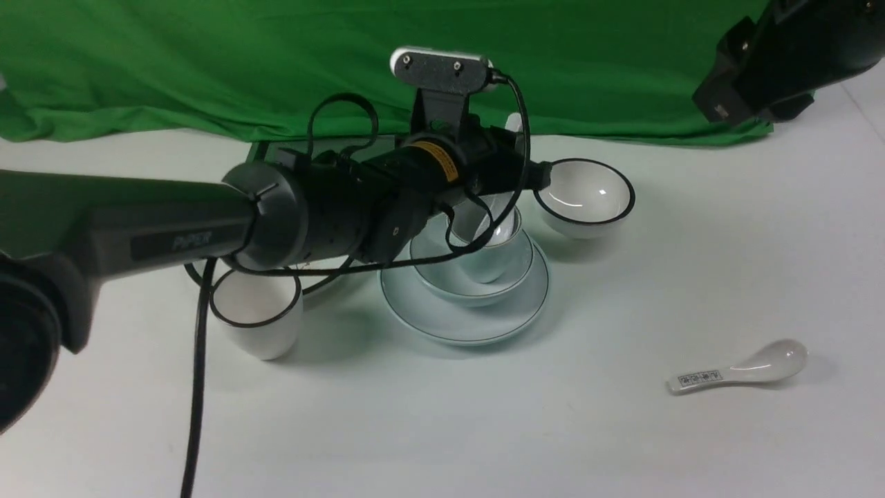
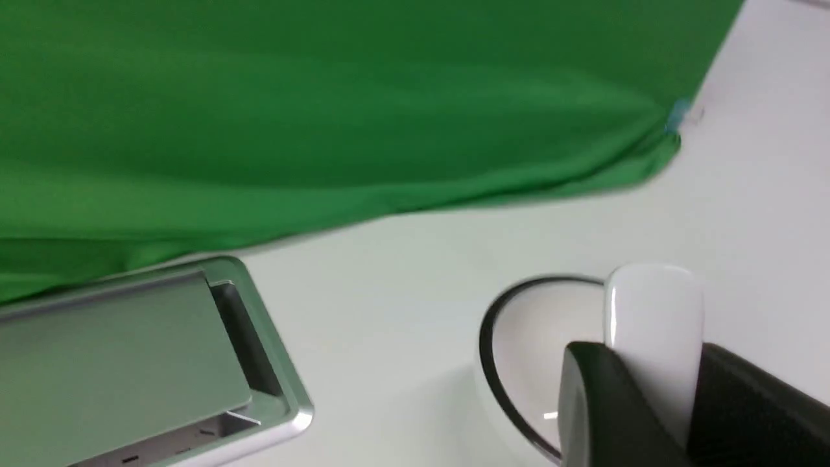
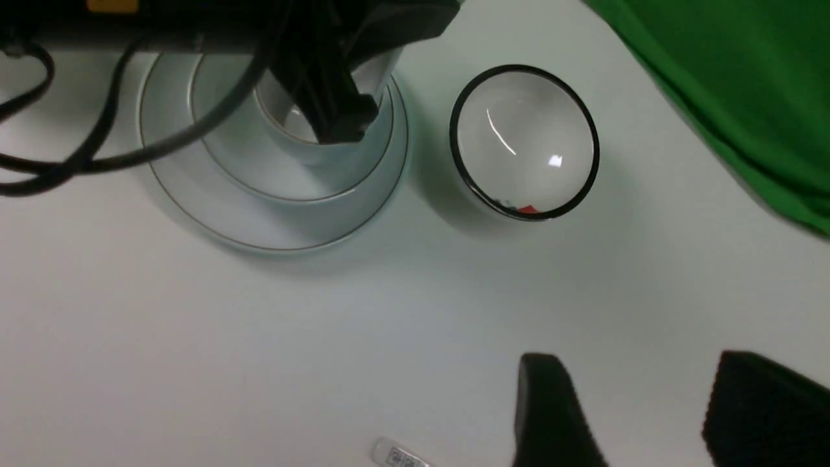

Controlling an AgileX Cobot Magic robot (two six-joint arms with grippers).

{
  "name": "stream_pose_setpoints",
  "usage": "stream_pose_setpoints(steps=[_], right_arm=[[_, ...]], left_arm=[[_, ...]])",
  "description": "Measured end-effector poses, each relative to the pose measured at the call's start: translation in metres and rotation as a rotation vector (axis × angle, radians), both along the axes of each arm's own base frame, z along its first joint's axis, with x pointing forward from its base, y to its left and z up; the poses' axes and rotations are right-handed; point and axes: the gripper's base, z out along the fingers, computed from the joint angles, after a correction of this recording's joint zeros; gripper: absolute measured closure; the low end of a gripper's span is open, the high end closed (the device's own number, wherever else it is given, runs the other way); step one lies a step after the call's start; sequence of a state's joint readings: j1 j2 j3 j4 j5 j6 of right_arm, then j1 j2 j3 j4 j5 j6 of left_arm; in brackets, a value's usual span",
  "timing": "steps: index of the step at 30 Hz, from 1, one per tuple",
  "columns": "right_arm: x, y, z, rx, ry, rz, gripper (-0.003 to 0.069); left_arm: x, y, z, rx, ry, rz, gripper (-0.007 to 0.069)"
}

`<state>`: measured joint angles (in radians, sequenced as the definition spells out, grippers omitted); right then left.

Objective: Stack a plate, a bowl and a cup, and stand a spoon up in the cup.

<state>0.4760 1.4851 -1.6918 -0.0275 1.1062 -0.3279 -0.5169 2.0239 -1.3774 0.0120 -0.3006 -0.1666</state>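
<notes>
The pale blue plate [image 1: 442, 315] lies mid-table with the shallow bowl [image 1: 442, 273] on it and the cup [image 1: 501, 252] standing in the bowl. My left gripper [image 1: 515, 176] hangs over the cup, shut on the plain white spoon [image 2: 655, 311]. The spoon's handle tip [image 1: 513, 123] sticks up above the jaws and its lower end reaches down into the cup. In the right wrist view the plate [image 3: 194, 194], bowl [image 3: 369, 168] and cup [image 3: 285, 120] lie under the left gripper [image 3: 331, 110]. My right gripper [image 3: 622, 408] is open and empty, high at the right.
A black-rimmed bowl [image 1: 586, 197] stands right of the stack. A black-rimmed cup [image 1: 257, 311] stands to the left. A patterned spoon [image 1: 740, 370] lies front right. A black-rimmed plate [image 1: 314, 273] is mostly hidden under my left arm. A metal hatch [image 2: 130, 363] and green cloth [image 1: 207, 62] lie behind.
</notes>
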Motion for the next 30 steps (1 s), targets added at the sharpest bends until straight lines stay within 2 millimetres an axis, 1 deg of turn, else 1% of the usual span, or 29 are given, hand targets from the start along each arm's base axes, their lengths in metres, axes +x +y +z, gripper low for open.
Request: stream_pose_setpoints(steps=[3,6,9,10,11,13,15,16,17,18,20,21,23,25,26,28,30], right_arm=[[0.000,0.000,0.000,-0.004,-0.001,0.004,0.0308],[0.000,0.000,0.000,-0.005,-0.001,0.005,0.0310],[0.000,0.000,0.000,-0.005,-0.001,0.005,0.0312],[0.000,0.000,0.000,-0.006,0.000,0.005,0.0314],[0.000,0.000,0.000,-0.006,0.000,0.005,0.0316],[0.000,0.000,0.000,-0.007,0.003,0.005,0.0319],[-0.001,0.000,-0.001,-0.009,0.008,0.004,0.0320],[-0.001,-0.001,-0.001,-0.012,0.014,0.003,0.0320],[-0.002,-0.001,-0.001,-0.015,0.021,0.002,0.0320],[-0.002,-0.001,-0.002,-0.012,0.029,-0.007,0.0320],[-0.002,-0.001,-0.002,-0.002,0.034,-0.021,0.0320],[-0.003,-0.002,-0.001,0.007,0.034,-0.031,0.0320],[-0.007,-0.004,0.002,0.022,0.032,-0.045,0.0321],[-0.012,-0.005,0.007,0.045,0.025,-0.047,0.0323],[-0.017,-0.006,0.011,0.066,0.019,-0.044,0.0330],[-0.024,-0.008,0.017,0.102,0.000,-0.035,0.0356],[-0.031,-0.009,0.021,0.133,-0.017,-0.025,0.0384]], left_arm=[[-0.001,0.000,-0.004,0.060,0.021,-0.016,0.0466],[-0.004,0.002,-0.010,0.150,0.066,-0.035,0.0365],[-0.008,0.004,-0.006,0.215,0.089,-0.053,0.0278],[-0.010,0.006,0.000,0.241,0.086,-0.062,0.0237],[-0.013,0.007,0.005,0.259,0.084,-0.068,0.0218],[-0.019,0.011,0.025,0.279,0.068,-0.074,0.0182],[-0.027,0.016,0.046,0.280,0.050,-0.072,0.0170],[-0.033,0.020,0.060,0.285,0.045,-0.070,0.0170],[-0.040,0.024,0.071,0.299,0.050,-0.069,0.0173],[-0.051,0.032,0.092,0.316,0.043,-0.065,0.0186],[-0.063,0.040,0.109,0.345,0.052,-0.061,0.0207],[-0.078,0.050,0.125,0.385,0.073,-0.052,0.0240],[-0.100,0.067,0.144,0.439,0.130,-0.035,0.0298],[-0.119,0.080,0.155,0.484,0.201,-0.019,0.0367],[-0.133,0.090,0.160,0.513,0.254,-0.009,0.0410],[-0.152,0.102,0.161,0.537,0.306,-0.001,0.0473],[-0.167,0.111,0.157,0.541,0.332,0.004,0.0525]])
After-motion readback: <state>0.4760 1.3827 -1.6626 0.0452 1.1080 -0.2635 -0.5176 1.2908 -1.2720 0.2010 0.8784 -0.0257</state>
